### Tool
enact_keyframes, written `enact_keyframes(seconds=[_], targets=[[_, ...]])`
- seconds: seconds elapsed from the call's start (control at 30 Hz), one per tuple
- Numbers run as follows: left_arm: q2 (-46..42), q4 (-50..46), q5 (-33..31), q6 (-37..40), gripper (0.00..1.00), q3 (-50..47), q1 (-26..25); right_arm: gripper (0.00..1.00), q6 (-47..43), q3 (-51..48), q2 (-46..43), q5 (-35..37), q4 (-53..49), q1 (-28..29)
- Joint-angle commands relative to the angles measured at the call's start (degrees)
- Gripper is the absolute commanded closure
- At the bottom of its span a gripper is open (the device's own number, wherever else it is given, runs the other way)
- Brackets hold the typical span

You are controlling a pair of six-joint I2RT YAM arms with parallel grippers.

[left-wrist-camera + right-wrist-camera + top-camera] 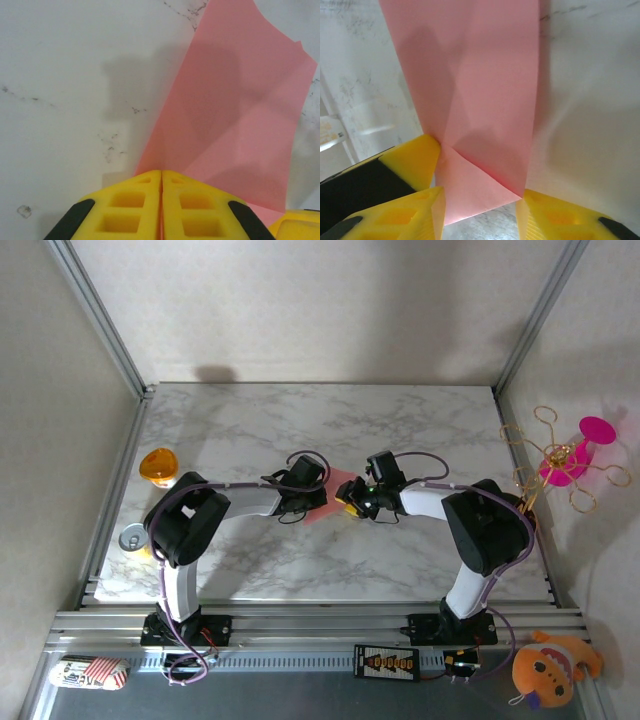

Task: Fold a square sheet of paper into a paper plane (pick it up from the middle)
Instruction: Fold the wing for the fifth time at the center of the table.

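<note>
Pink paper (pixel 235 125) edge pinched in left hand (pixel 161 175); right hand (pixel 480 195) open astride end; marble (pixel 60 90) around.

On the marble counter (pixel 300 420), the left gripper (pixel 318 503) and right gripper (pixel 351 503) faced each other over the salmon-pink sheet of paper (pixel 322 516). An orange disc (pixel 158 466) lay at the left edge, a can (pixel 133 537) nearer.

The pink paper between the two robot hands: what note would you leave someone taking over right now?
Left hand: shut on one edge of the square sheet of paper, down at the marble table.
Right hand: jaws apart, flanking the sheet's other end, no firm pinch visible.
Done: sheet picked up, some diagonal folds in.
Left: remaining folds; no plane shape yet.
</note>
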Motion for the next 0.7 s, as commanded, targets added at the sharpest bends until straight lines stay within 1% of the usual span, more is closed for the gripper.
enact_keyframes(seconds=[0.0,0.13,0.33,0.5,0.67], targets=[[0.3,-2.5,-0.5,-0.5,0.91,-2.0,0.9,0.6,0.9,0.8,0.8,-2.1,2.9,0.4],[-0.4,-1.6,0.3,-0.8,0.9,-2.6,1.3,0.63,1.8,-0.2,0.6,-2.2,5.0,0.4],[-0.8,1.1,3.1,-2.0,0.9,-4.2,2.1,0.67,6.0,-1.9,1.2,-1.5,7.1,0.2],[-0.6,1.8,3.8,-2.2,0.89,-4.8,2.2,0.68,8.9,-3.1,2.0,-1.3,9.6,-0.7],[-0.7,2.1,4.1,-1.9,0.89,-5.1,2.4,0.72,8.6,-3.5,3.5,-2.0,13.9,-1.2]])
